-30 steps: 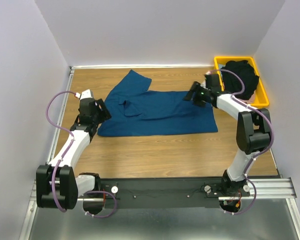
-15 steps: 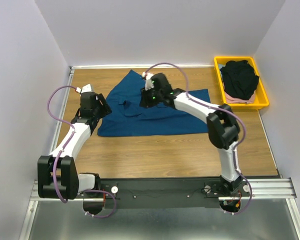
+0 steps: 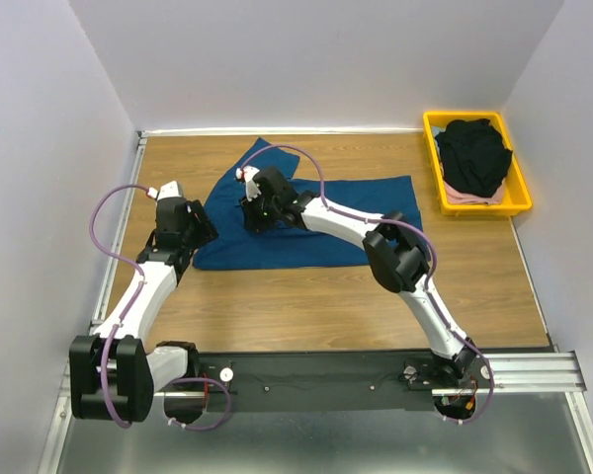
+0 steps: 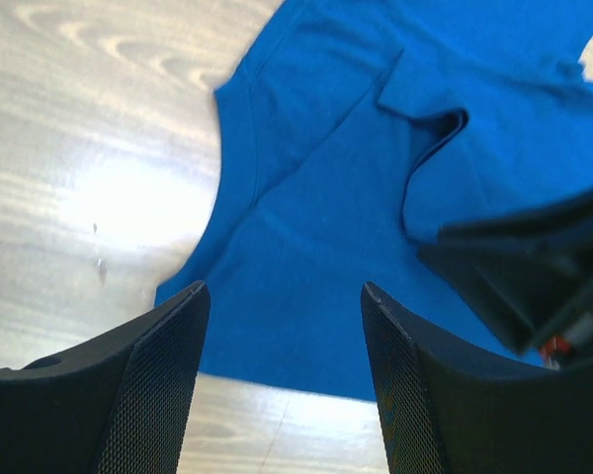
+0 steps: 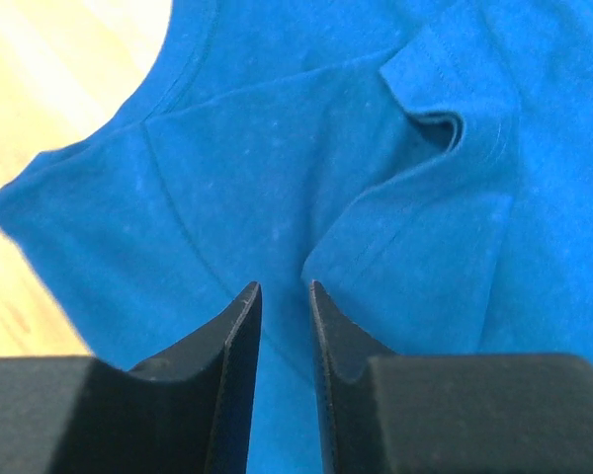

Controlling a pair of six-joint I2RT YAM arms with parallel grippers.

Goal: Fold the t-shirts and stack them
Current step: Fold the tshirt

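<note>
Over the blue t-shirt (image 3: 277, 252), left hand (image 4: 282, 288) gapes apart; right hand (image 5: 284, 286) nearly together, grip unclear.

Two arms, same build. Left arm (image 3: 143, 286) and right arm (image 3: 437, 318) have white tube links and chunky black joint housings. Left cable (image 3: 96, 222) and right cable (image 3: 277, 147) are purple, loose loops along the links. Left gripper (image 3: 191, 225) and right gripper (image 3: 255, 209) are black with a white part on top. Fingers (image 4: 158, 375) are flat and tapered, with a fine mesh texture on the inner faces. Bases sit on a black rail (image 3: 316, 380) with round silver fittings (image 3: 225, 373) on it.
</note>
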